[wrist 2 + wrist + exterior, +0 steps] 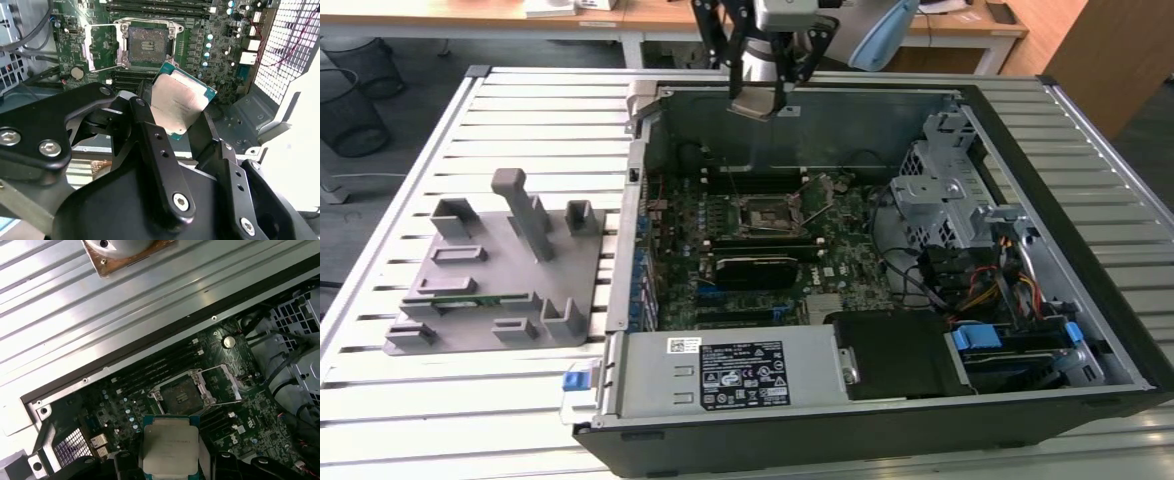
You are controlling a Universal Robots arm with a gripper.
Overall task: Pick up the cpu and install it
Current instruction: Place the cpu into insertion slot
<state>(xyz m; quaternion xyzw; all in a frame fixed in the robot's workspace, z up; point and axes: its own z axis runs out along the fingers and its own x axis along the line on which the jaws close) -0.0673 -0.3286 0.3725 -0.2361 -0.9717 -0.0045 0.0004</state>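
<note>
1. Black gripper (177, 117) linkage lies closest to the lens in the second wrist view. Its two fingers (155, 145) are closed part-way on opposite edges of the cpu (182, 100).
2. In that view the cpu sits between the fingertips, silver top visible, and appears tilted relative to the motherboard (220, 45) below it.
3. In the first wrist view the cpu (170, 445) is clamped on two sides. It is clear of the board and well apart from the socket (181, 396).
4. The socket (147, 46) is open. Its metal load frame (102, 47) is swung up to one side.
5. In the exterior view the arm enters from the top edge and points the gripper (758, 103) downward.
6. The gripper holds the cpu (754, 106) in the air over the far wall of the computer case (720, 440), above the level of the socket (766, 210).
7. The case lies open on the slatted counter (534, 110). A grey fixture (480, 290) stands on the counter at the exterior view's left.
</note>
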